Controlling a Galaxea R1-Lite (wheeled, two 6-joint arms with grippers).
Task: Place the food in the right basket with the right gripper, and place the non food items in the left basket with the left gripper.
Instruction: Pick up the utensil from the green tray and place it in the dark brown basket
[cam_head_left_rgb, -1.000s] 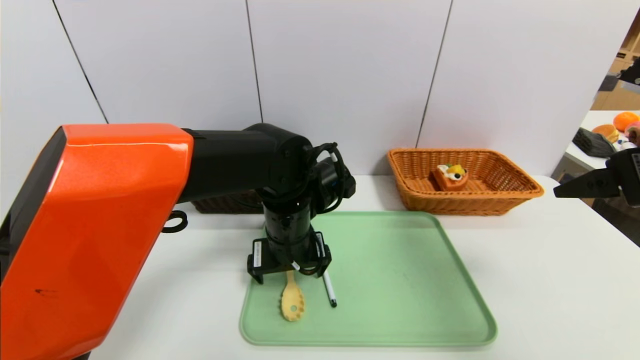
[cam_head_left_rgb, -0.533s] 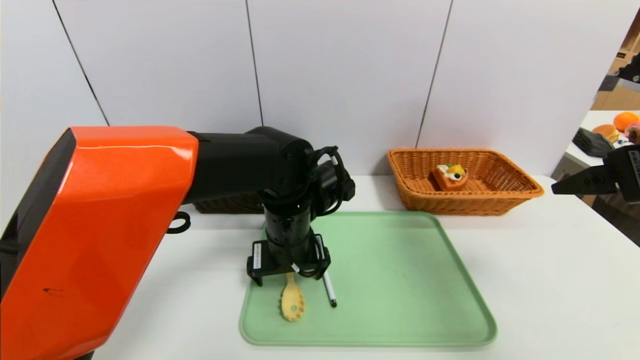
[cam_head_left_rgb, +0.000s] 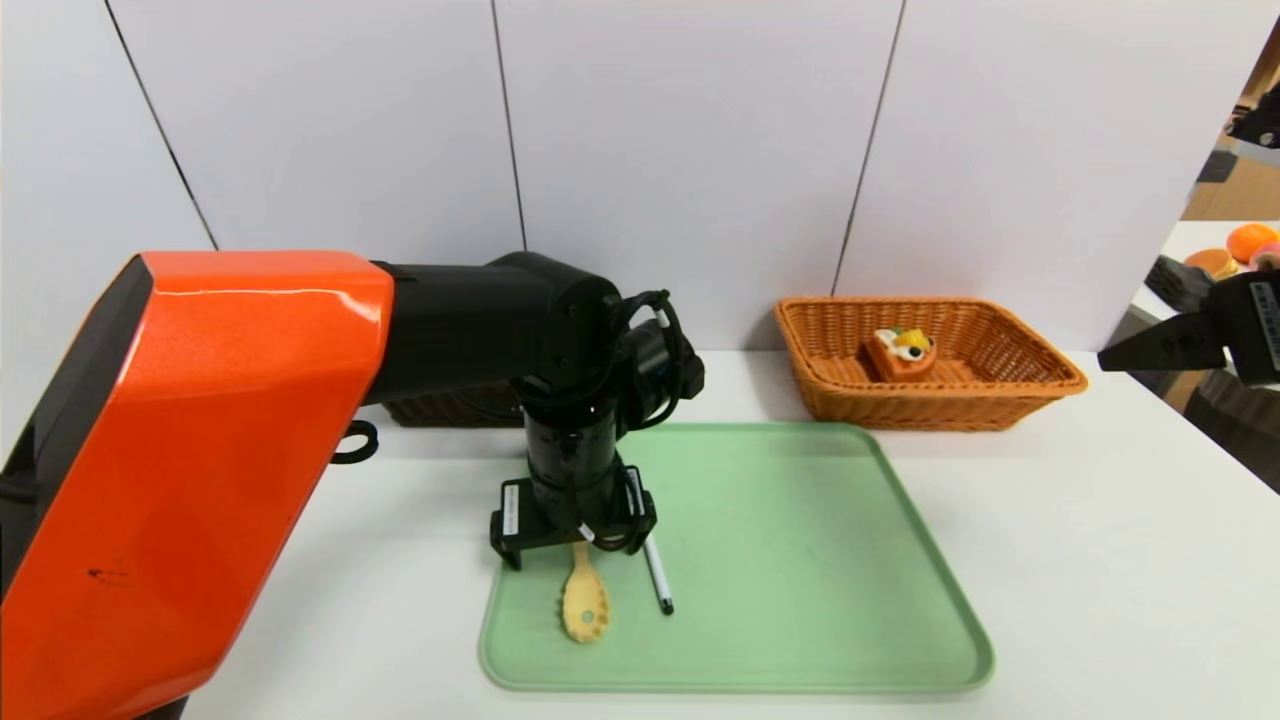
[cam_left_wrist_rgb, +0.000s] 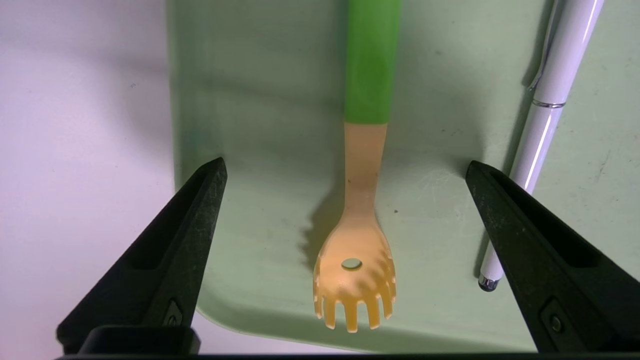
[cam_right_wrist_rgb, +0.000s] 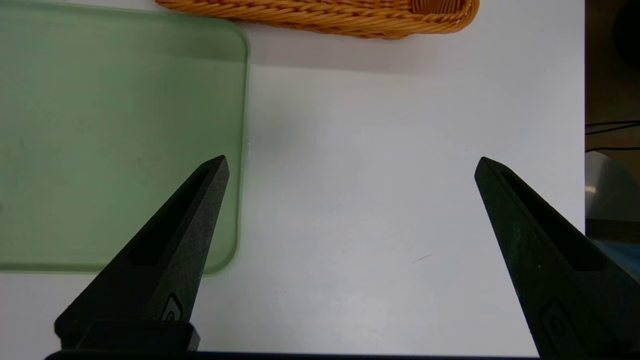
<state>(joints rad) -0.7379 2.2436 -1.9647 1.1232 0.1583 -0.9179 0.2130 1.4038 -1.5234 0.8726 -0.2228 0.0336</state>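
The yellow slotted spoon (cam_head_left_rgb: 584, 605) with a green handle (cam_left_wrist_rgb: 371, 60) lies on the green tray (cam_head_left_rgb: 800, 560), and the white pen (cam_head_left_rgb: 658, 578) lies next to it. My left gripper (cam_head_left_rgb: 573, 552) hangs open just above the spoon. Its fingers stand either side of the spoon's neck without touching, and one finger is close to the pen (cam_left_wrist_rgb: 542, 125). The food (cam_head_left_rgb: 901, 352), a waffle wedge, sits inside the orange-tan right basket (cam_head_left_rgb: 1040, 385). My right gripper (cam_head_left_rgb: 1135, 355) is open and empty, held above the table (cam_right_wrist_rgb: 360, 215) at the far right. The dark left basket (cam_head_left_rgb: 450, 408) is mostly hidden behind my left arm.
The tray's right edge (cam_right_wrist_rgb: 242, 150) and the orange basket's rim (cam_right_wrist_rgb: 350, 20) show in the right wrist view. A side table with an orange (cam_head_left_rgb: 1250, 240) and a bun stands beyond the right table edge. White wall panels close the back.
My right gripper has risen slightly and drifted a little left. My left gripper has shifted very slightly over the spoon. The spoon, pen and food have not moved.
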